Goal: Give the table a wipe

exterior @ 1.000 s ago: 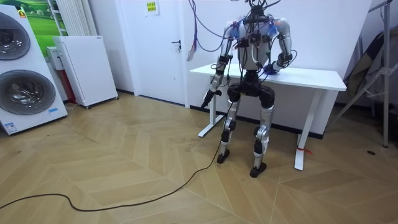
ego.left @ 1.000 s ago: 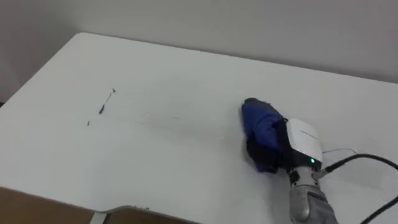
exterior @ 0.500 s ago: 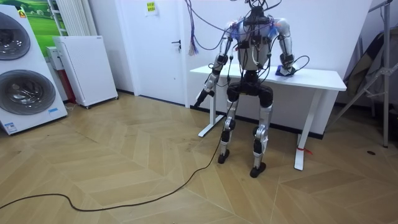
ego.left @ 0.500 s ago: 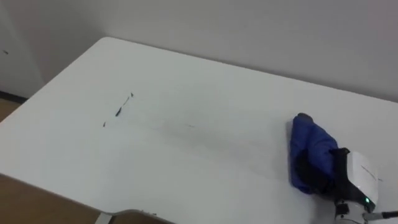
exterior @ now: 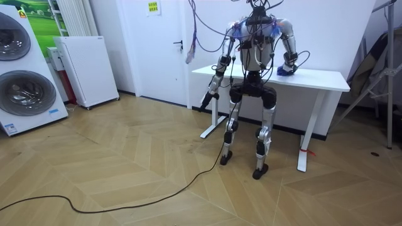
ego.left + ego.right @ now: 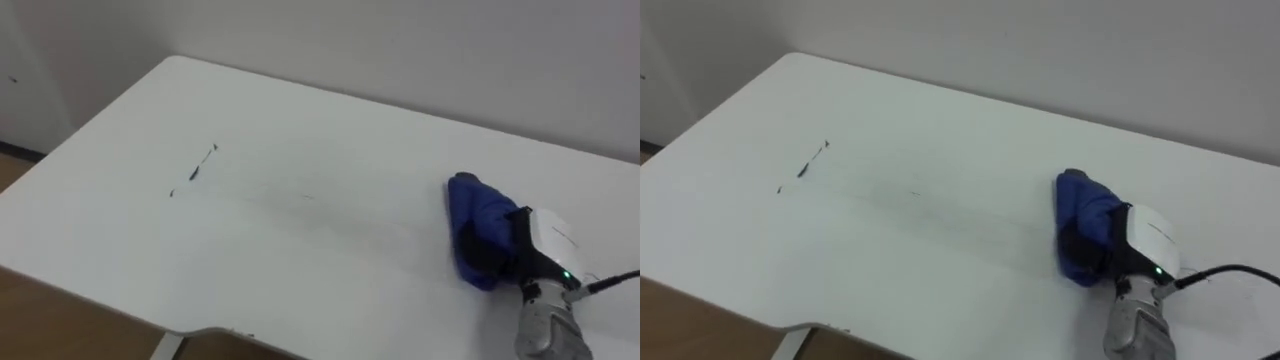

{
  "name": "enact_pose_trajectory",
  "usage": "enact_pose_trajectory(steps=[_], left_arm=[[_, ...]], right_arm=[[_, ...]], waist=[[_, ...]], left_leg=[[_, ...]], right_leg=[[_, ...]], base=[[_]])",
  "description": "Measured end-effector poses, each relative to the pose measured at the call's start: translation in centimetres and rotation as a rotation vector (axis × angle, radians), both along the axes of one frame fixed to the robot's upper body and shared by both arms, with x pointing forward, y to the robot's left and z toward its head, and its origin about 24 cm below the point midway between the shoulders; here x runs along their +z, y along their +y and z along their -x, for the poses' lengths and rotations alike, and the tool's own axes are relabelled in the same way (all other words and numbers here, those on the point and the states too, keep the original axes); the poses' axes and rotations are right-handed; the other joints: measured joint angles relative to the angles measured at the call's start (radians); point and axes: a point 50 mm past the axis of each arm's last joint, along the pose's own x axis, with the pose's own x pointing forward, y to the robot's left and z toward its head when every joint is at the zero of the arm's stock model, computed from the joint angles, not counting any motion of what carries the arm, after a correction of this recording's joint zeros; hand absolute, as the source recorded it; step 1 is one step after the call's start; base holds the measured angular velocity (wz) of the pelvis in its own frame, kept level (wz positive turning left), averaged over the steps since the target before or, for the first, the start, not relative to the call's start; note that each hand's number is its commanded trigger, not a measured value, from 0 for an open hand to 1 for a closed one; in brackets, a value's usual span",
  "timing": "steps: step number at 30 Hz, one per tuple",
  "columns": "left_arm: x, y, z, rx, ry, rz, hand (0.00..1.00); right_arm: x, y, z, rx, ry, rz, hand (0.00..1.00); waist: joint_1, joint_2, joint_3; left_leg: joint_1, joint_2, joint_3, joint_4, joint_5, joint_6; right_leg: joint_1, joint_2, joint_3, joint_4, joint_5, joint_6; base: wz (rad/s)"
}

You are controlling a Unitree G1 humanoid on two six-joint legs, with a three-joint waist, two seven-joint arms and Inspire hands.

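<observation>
Right now robot's R hand [image 6: 545, 238] rests on the blue cloth [image 6: 478, 222] toward the white table's [image 6: 300, 120] right end; cloth hides its grip, can't tell. Dark marks [image 6: 193, 173] lie near the table's left end. L hand [image 5: 206, 100] hangs beside the table's left edge, open.
</observation>
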Motion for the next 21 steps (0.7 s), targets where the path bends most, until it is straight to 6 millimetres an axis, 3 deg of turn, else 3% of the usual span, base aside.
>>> enact_pose_trajectory(steps=[2,5,6,8,10,12,16,18,19,20,21], left_arm=[[0.4,1.0,1.4,0.010,0.042,-0.018,0.00],[1.4,2.3,3.4,0.068,0.079,-0.051,0.00],[1.6,2.7,3.6,0.075,0.081,-0.064,0.00],[1.7,2.9,3.7,0.090,0.081,-0.070,0.00],[1.6,2.8,3.5,0.087,0.074,-0.065,0.00],[1.0,2.0,1.9,0.072,0.030,-0.034,0.00],[-0.3,-0.2,-0.6,0.013,-0.013,0.039,0.00],[-0.8,-1.2,-1.8,-0.027,-0.021,0.070,0.00],[-0.8,-1.3,-2.0,-0.033,-0.020,0.072,0.00],[-0.8,-1.3,-2.5,-0.034,-0.025,0.075,0.00],[-0.8,-1.3,-3.1,-0.037,-0.036,0.079,0.00]], right_arm=[[-0.4,-1.9,1.1,-0.091,0.006,-0.034,1.00],[-0.4,-5.7,3.5,-0.270,0.014,-0.043,1.00],[-0.3,-7.3,4.8,-0.337,0.026,-0.030,1.00],[0.0,-9.3,6.2,-0.400,0.054,0.005,1.00],[-0.2,-9.6,6.8,-0.415,0.075,0.012,1.00],[0.0,-9.3,6.4,-0.396,0.080,0.020,1.00],[0.1,-7.0,4.1,-0.292,0.101,0.058,1.00],[0.5,-2.8,1.0,-0.122,0.081,0.056,1.00],[0.5,-1.1,0.0,-0.057,0.078,0.054,1.00],[0.7,2.2,-2.1,0.084,0.071,0.059,1.00],[1.1,5.2,-3.8,0.218,0.062,0.070,1.00]], waist=[[-0.002,-0.004,-0.0013],[-0.047,-0.022,-0.0032],[-0.053,-0.019,-0.0087],[-0.063,-0.019,-0.0081],[-0.080,-0.017,-0.0115],[-0.079,-0.011,-0.0121],[-0.035,0.010,-0.0120],[0.015,0.013,-0.0094],[0.023,0.011,-0.0089],[0.037,0.011,-0.0096],[0.049,0.005,-0.0025]], left_leg=[[0.001,-0.005,-0.012,0.002,0.000,0.000],[-0.006,-0.023,-0.027,0.012,0.001,0.005],[-0.002,-0.031,-0.028,0.016,-0.001,0.009],[0.004,-0.036,-0.026,0.022,-0.004,0.014],[0.011,-0.036,-0.027,0.023,-0.004,0.015],[0.023,-0.031,-0.020,0.020,-0.006,0.014],[0.041,-0.022,-0.018,0.011,-0.011,0.010],[0.041,-0.014,-0.018,0.000,-0.013,0.006],[0.041,-0.011,-0.021,-0.002,-0.012,0.006],[0.040,-0.009,-0.034,-0.007,-0.008,0.008],[0.039,-0.009,-0.048,-0.009,-0.007,0.007]], right_leg=[[0.008,-0.001,-0.010,-0.002,-0.001,0.001],[0.038,-0.017,-0.060,-0.010,-0.009,0.015],[0.051,-0.022,-0.063,-0.018,-0.011,0.017],[0.063,-0.028,-0.067,-0.014,-0.012,0.019],[0.072,-0.029,-0.072,-0.010,-0.012,0.019],[0.079,-0.027,-0.073,-0.007,-0.012,0.019],[0.064,-0.018,-0.034,0.006,-0.009,0.015],[0.030,-0.004,0.013,0.020,-0.004,0.001],[0.024,0.001,0.015,0.019,0.000,-0.005],[0.013,0.009,0.016,0.020,0.004,-0.011],[0.006,0.013,0.016,0.018,0.003,-0.013]], base=[[0.29],[0.48],[0.37],[0.11],[0.04],[-0.12],[-0.44],[-0.65],[-0.56],[-0.20],[-0.06]])
